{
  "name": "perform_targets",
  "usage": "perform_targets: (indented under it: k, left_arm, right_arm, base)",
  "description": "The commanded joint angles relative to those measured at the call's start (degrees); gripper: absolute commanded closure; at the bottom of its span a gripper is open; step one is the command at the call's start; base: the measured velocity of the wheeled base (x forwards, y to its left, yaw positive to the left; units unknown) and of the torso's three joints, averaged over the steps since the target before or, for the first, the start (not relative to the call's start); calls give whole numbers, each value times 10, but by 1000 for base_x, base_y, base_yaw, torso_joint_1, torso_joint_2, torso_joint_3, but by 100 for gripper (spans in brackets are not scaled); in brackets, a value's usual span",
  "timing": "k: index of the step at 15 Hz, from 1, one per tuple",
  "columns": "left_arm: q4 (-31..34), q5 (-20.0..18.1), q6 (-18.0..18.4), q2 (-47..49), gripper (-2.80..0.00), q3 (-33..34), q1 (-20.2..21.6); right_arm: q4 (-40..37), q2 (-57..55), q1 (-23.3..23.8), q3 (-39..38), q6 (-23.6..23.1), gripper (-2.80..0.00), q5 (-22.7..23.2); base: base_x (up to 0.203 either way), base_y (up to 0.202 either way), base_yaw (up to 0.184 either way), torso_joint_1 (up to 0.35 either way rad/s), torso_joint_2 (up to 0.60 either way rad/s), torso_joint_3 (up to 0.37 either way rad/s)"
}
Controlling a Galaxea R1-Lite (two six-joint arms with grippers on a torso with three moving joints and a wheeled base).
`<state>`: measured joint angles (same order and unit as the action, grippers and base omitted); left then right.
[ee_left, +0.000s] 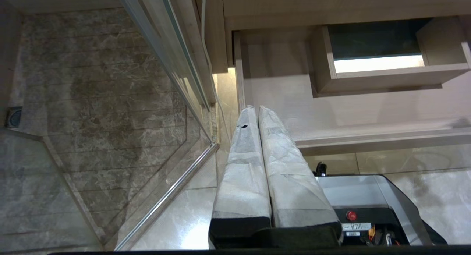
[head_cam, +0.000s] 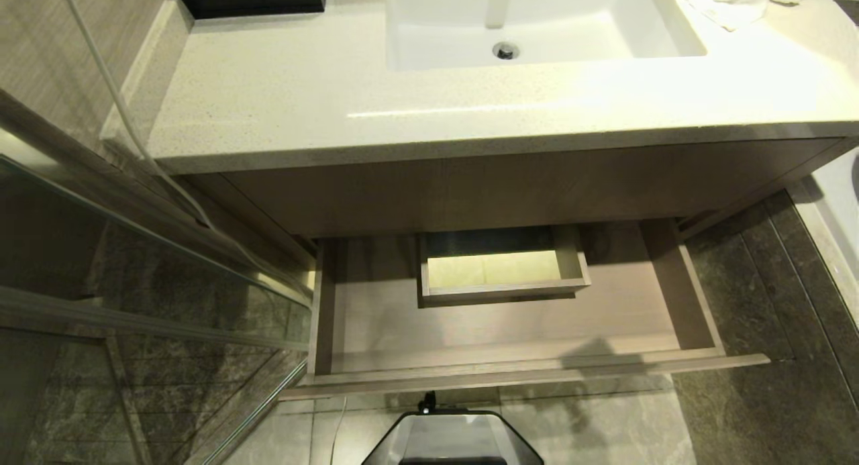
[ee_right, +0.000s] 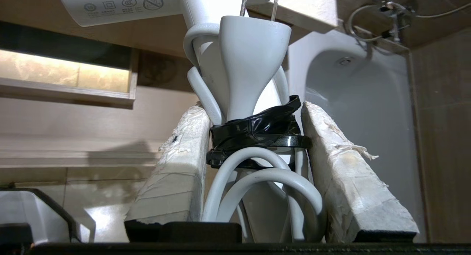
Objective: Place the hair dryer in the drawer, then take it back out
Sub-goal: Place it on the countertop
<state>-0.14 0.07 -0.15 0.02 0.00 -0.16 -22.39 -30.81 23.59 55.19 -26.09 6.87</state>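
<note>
Drawer [head_cam: 517,331] stands pulled out below the countertop [head_cam: 402,109]; its floor is bare on the left, front and right. Boxed cut-out [head_cam: 503,267] occupies mid-back and blocks that zone. Countertop overhang shields the drawer rear from above. Glass partition [head_cam: 134,264] limits access on the left side

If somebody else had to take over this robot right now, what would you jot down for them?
Right gripper: shut on the hair dryer and its bundled cord, out of the head view.
Left gripper: shut, holding nothing, also out of the head view.
Drawer: pulled open under the sink counter; nothing lies in it.
Cannot tell whether the dryer has been in the drawer yet; check before going on.
</note>
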Motion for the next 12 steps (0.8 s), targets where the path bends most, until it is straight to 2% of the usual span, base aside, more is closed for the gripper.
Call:
perform_targets:
  k: [1, 5, 9, 12]
  left_arm:
    - [1, 0, 0, 0, 0, 1, 0]
    - [1, 0, 0, 0, 0, 1, 0]
    - [1, 0, 0, 0, 0, 0, 0]
    - [1, 0, 0, 0, 0, 0, 0]
  right_arm:
    - [-6, -37, 0, 25, -4, 0, -8]
    - [-7, -60, -1, 47, -7, 0, -19]
    - [-1, -87, 0, 66, -5, 0, -23]
    - [1, -122, 11, 86, -1, 0, -49]
  base:
    - [0, 0, 0, 55, -128, -44]
    - [0, 0, 0, 71, -4, 67]
    - [0, 0, 0, 243, 5, 243]
    - [0, 0, 0, 287, -26, 247]
